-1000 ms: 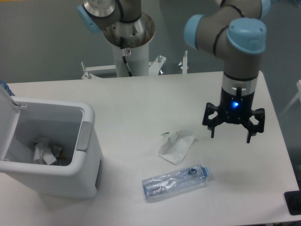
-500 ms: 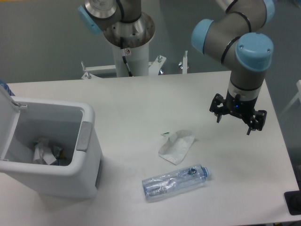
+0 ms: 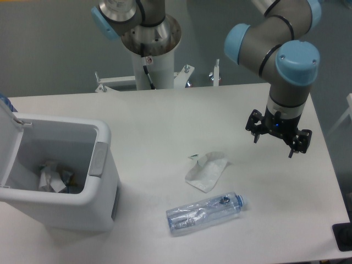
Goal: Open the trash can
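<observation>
White table (image 3: 165, 121) (grey wall behind) bears the open-lidded trash can (image 3: 60, 181); jaws apart.

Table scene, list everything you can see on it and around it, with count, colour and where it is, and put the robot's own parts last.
trash can: one, white with a grey button strip, left end of the table, lid swung open at its left side
crumpled paper: a few pieces, white, inside the trash can at the bottom
plastic bottle: one, clear and crushed, lying on its side near the front edge, right of centre
wrapper: one, whitish, flat on the table just above the bottle
table: one, white, fills most of the view
robot arm: one, grey with light blue joints, over the right side
tool: one, black, fingers spread, above the table's right part, holding nothing
</observation>
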